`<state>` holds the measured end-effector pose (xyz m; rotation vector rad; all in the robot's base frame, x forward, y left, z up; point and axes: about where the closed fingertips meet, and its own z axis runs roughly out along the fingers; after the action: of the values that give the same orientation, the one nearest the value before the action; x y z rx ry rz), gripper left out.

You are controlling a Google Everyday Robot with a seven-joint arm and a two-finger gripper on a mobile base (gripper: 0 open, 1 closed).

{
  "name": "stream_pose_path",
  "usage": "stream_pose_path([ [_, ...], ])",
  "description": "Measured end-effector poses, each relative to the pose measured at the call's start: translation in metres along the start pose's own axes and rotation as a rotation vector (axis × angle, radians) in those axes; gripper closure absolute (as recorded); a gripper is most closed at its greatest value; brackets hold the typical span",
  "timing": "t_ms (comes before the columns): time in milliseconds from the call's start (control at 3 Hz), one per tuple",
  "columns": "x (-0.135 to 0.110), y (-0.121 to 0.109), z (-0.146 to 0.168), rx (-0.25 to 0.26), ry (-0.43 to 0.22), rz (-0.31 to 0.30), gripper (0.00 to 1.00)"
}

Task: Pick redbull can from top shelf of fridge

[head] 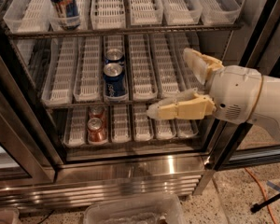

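The redbull can (64, 4) is a tall slim dark-blue can with red marks. It stands in a lane tray at the left of the top shelf (130, 31) of the fridge (130, 167); its top is cut off by the frame edge. My gripper (170, 83) is open and empty, with cream fingers (177, 110) spread wide. It hovers in front of the right side of the middle rack, well below and to the right of the can.
Two blue-and-white cans (115, 77) stand on the middle rack, and two short red cans (96, 127) on the bottom rack. Dark door frames (18, 120) flank the opening. A clear plastic bin (133, 211) sits on the floor in front. An orange cable (261, 185) lies at the right.
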<state>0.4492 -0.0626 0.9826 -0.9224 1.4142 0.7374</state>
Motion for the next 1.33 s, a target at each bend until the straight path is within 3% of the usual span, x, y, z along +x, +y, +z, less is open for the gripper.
stream_pose_path([
  [1000,-0.034,-0.013,0.041,0.040,0.051,-0.039,0.00],
  [1333,-0.054,-0.014,0.070,0.038,0.020,-0.050,0.00],
])
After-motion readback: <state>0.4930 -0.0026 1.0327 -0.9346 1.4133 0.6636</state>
